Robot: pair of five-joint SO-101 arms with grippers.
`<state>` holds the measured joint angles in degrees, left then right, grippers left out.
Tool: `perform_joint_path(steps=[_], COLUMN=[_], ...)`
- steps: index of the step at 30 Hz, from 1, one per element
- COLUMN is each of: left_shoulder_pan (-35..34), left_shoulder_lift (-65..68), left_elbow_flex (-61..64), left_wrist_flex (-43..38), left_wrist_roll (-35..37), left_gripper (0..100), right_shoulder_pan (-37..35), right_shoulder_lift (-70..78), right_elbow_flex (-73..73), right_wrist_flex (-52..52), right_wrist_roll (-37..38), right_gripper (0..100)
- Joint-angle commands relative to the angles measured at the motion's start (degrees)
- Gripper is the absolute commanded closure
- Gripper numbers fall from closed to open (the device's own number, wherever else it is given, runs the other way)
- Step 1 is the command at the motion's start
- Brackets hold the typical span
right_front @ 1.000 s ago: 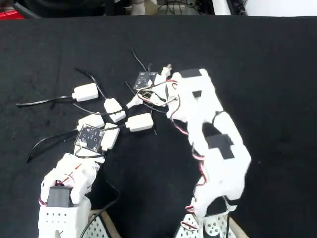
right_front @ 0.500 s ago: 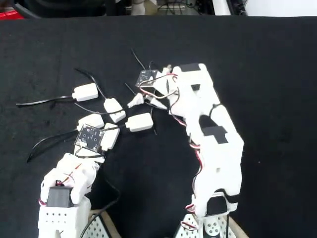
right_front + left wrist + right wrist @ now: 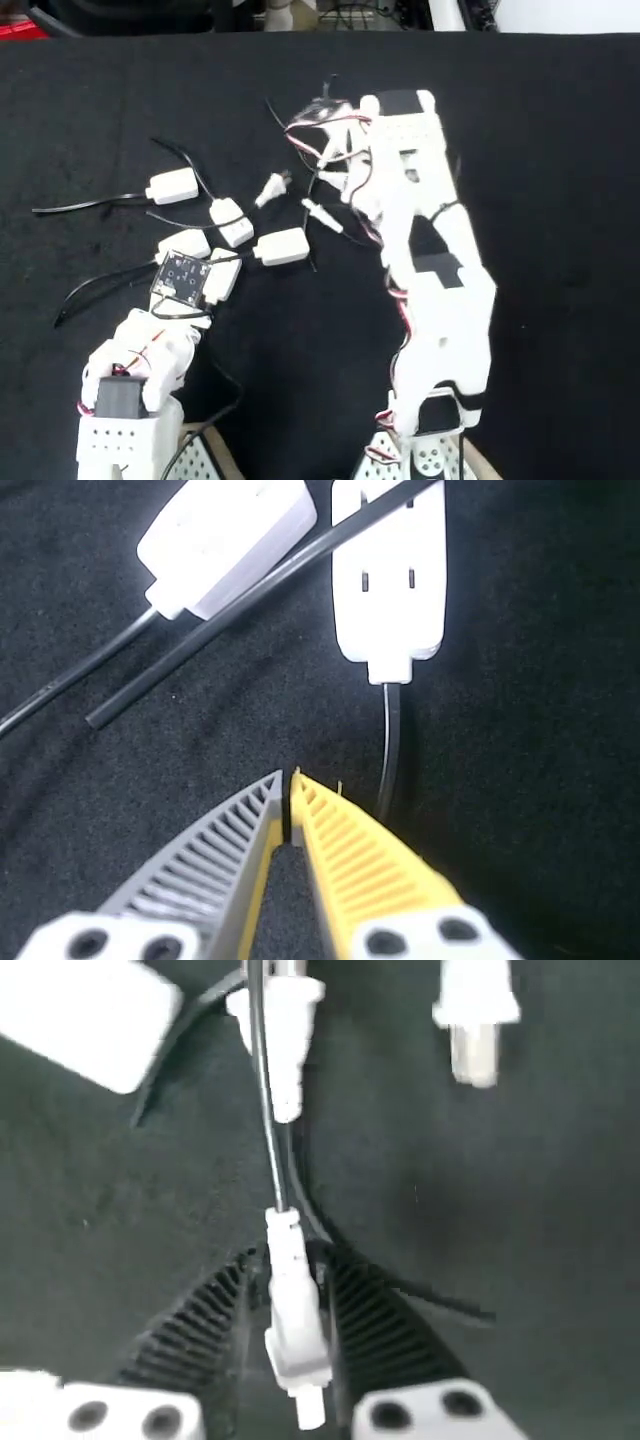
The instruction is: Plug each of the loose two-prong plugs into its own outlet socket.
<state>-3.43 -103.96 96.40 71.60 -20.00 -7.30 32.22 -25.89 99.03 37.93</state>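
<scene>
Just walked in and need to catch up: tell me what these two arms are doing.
The right gripper is shut on a white two-prong plug over the black table. Two more loose plugs lie near it, not plugged in. The left gripper is shut and empty, just short of an empty outlet socket.

White plugs (image 3: 270, 188), white sockets (image 3: 281, 246) and black cords (image 3: 250, 598) on a black tabletop (image 3: 560, 150); left tool (image 3: 290, 778) ribbed grey and yellow, right tool (image 3: 290, 1260) apparently ribbed black.
</scene>
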Motion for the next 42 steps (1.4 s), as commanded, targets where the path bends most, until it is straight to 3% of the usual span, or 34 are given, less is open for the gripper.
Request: perform_joint_path(steps=[1, 8, 14, 17, 23, 31, 35, 40, 42], left_shoulder_pan=[0.57, 2.33, 7.52, 8.84, 9.27, 8.57, 7.78, 5.41, 4.79], left_shoulder_lift=[-0.18, -0.18, -0.18, -0.18, -0.18, -0.26, -0.26, 1.32, 5.80], left_elbow_flex=[1.01, 1.01, 1.01, 1.01, 1.01, -0.84, -8.31, -19.74, -21.05], left_wrist_flex=[0.26, 0.26, 0.26, 0.26, 0.26, -0.35, -2.02, -2.73, -4.66], left_wrist_roll=[0.18, 0.18, 0.18, 0.09, 0.09, -0.44, -7.47, 3.52, 5.45], left_gripper=[97, 97, 97, 97, 97, 97, 97, 96, 91], right_shoulder_pan=[2.81, 9.76, 7.47, 4.48, -0.70, 3.69, 3.69, 3.78, 3.78], right_shoulder_lift=[-9.45, -36.44, -56.04, -59.21, -55.08, -48.84, -48.40, -48.22, -48.13], right_elbow_flex=[9.36, 38.73, 67.56, 75.30, 81.36, 82.86, 82.86, 82.95, 82.95], right_wrist_flex=[1.58, -9.32, -22.68, -29.10, -40.97, -46.77, -47.12, -47.12, -47.12], right_wrist_roll=[-2.20, -2.02, -2.37, -6.59, -15.38, -15.56, -15.74, -15.47, -15.47], right_gripper=[98.7, 98.7, 98.7, 98.7, 98.7, 98.7, 98.7, 98.7, 98.7])
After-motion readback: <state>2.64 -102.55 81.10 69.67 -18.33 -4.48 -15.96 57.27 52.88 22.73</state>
